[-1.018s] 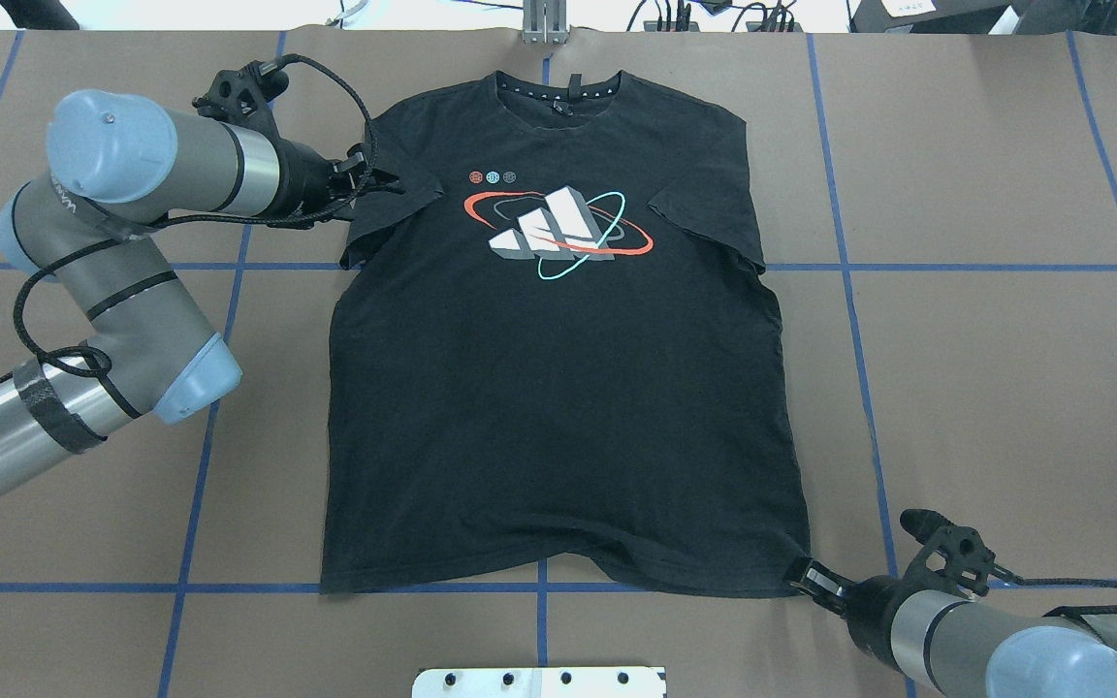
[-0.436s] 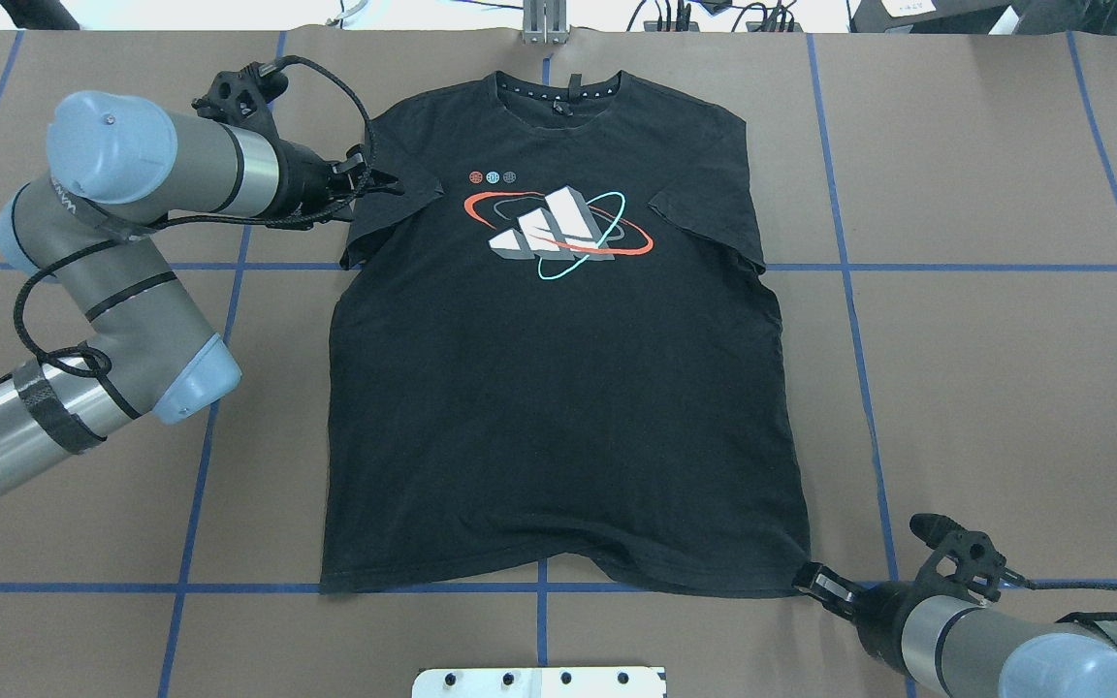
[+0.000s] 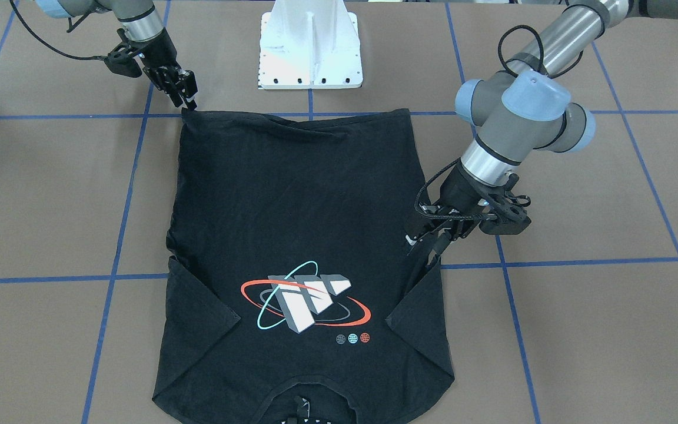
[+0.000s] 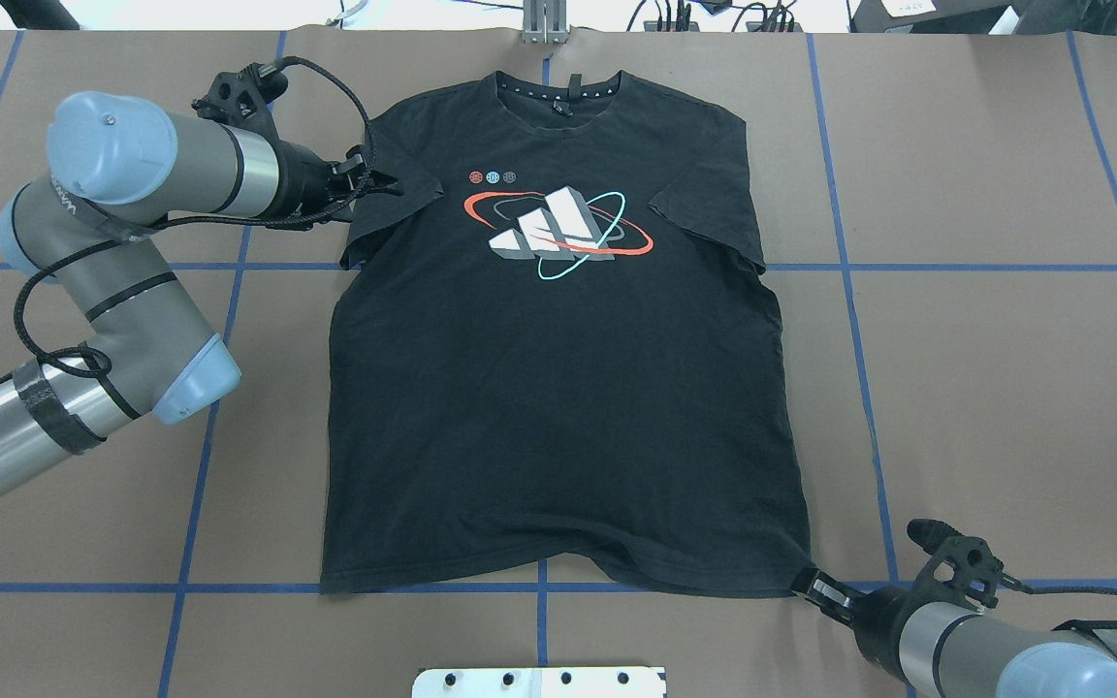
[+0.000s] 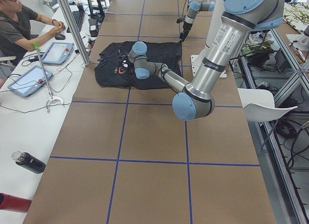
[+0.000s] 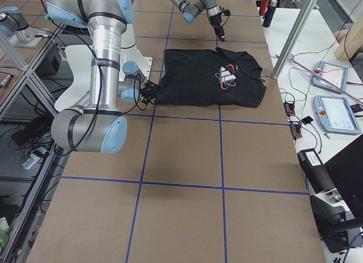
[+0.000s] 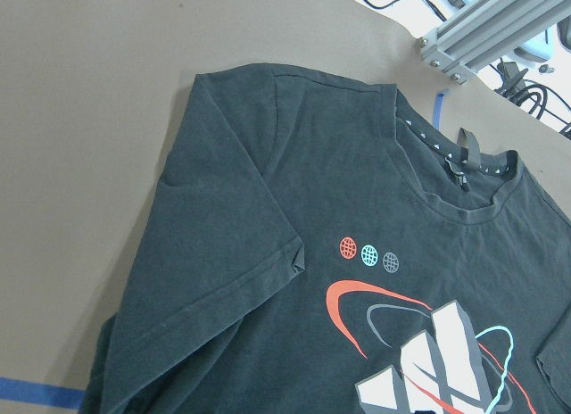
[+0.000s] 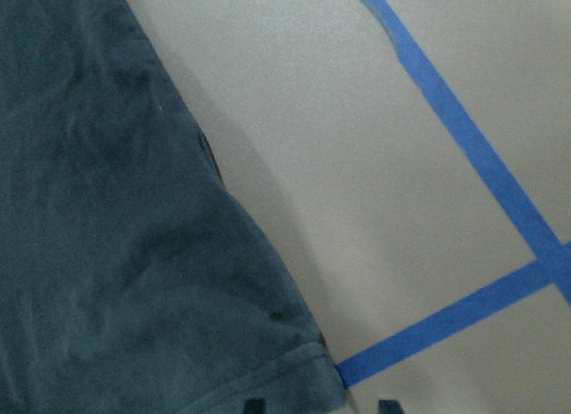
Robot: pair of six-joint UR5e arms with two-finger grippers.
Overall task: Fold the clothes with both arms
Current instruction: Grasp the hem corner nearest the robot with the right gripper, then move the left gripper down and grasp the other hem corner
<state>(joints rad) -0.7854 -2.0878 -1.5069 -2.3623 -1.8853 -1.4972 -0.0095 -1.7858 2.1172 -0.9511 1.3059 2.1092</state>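
The clothes are one black T-shirt (image 4: pixel 558 407) lying flat and graphic-up on the brown table, both sleeves folded inward, collar at the far edge. My left gripper (image 4: pixel 386 182) hovers over the folded left sleeve, and in the front-facing view its fingers (image 3: pixel 424 250) look spread with nothing between them. The left wrist view shows the sleeve, collar and chest graphic of the shirt (image 7: pixel 268 209). My right gripper (image 4: pixel 815 586) sits at the near right hem corner, open. Its two fingertips (image 8: pixel 254 405) stand apart at that view's bottom edge, with the hem corner (image 8: pixel 321 383) lying flat between them.
The white pedestal base (image 3: pixel 311 47) stands just behind the hem. Blue tape lines (image 4: pixel 849 267) grid the table. A metal post (image 4: pixel 544 24) rises beyond the collar. A person (image 5: pixel 19 26) sits at a side table with tablets and cables.
My right gripper has barely moved at the hem corner. The left arm and the shirt have not visibly moved.
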